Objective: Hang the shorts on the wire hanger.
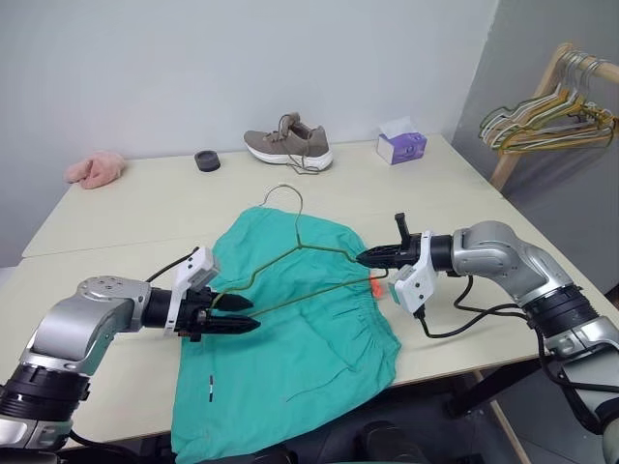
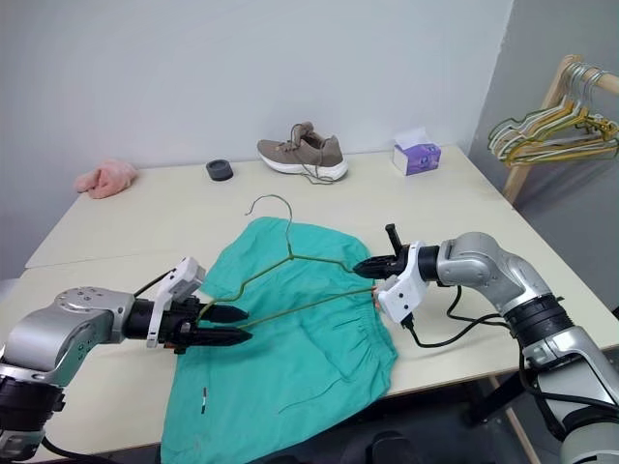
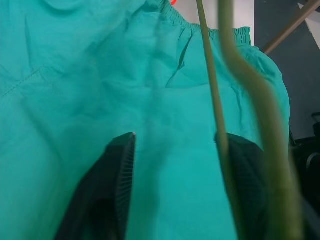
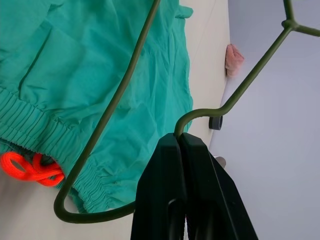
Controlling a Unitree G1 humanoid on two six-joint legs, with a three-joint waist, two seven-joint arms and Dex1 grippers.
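With the right gripper (image 1: pixel 364 258) clamping the wire hanger (image 1: pixel 290 253) and the left gripper's (image 1: pixel 244 316) jaws parted around its other corner, the wire could slip free above the shorts (image 1: pixel 300 358).

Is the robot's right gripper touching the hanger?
Touching. In the right wrist view the right gripper has its two black fingers shut together on the hanger, with the wire bending right into their tips and no gap between them.

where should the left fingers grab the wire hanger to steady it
Probably at the wire hanger's free left corner, coming in from the robot's left with the left gripper. The right gripper already pinches the right corner, and the left corner sits just above the shorts.
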